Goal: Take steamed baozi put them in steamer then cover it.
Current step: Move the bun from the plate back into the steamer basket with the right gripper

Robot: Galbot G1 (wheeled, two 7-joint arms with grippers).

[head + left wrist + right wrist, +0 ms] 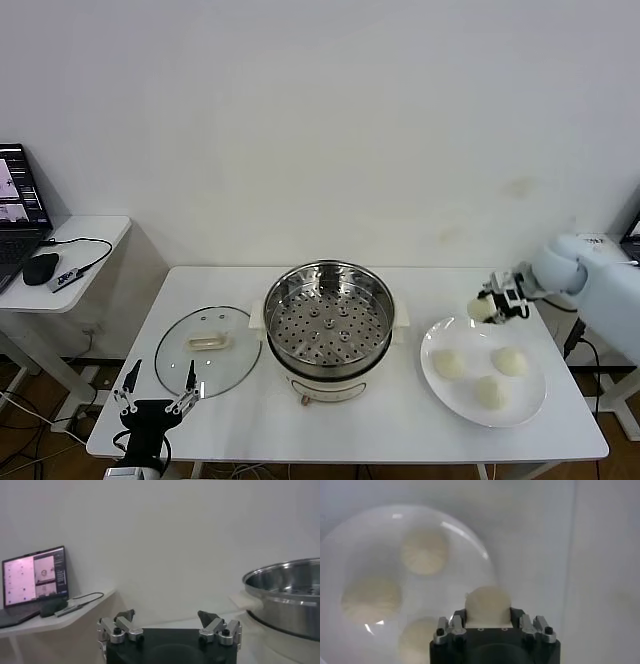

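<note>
One baozi (481, 309) is pinched in the right gripper (490, 306), lifted clear above the back-left rim of the white plate (527, 403); the right wrist view shows the bun (488, 605) seated between the fingers, plate below it. Three more baozi (487, 374) sit on the plate, apart from each other. The steamer (328, 326) is mid-table, well to the left of the plate, uncovered, its perforated tray (329, 331) bare, so no bun is in yet. The glass lid (208, 349) lies flat on the table just left of the pot, handle up. The left gripper (156, 393) is parked well above the front-left table edge, fingers spread, holding nothing; it sits near the lid's front rim. Step in hand, as I read it: first bun picked, transfer to the pot pending. Next move calls for carrying left across the gap, clearing the pot's raised steel wall, then lowering onto the tray off-centre so three more fit. Soft bun, so release low rather than dropping it. Off-table: a side desk (95, 229) at left with laptop (20, 208) and mouse (41, 267).
</note>
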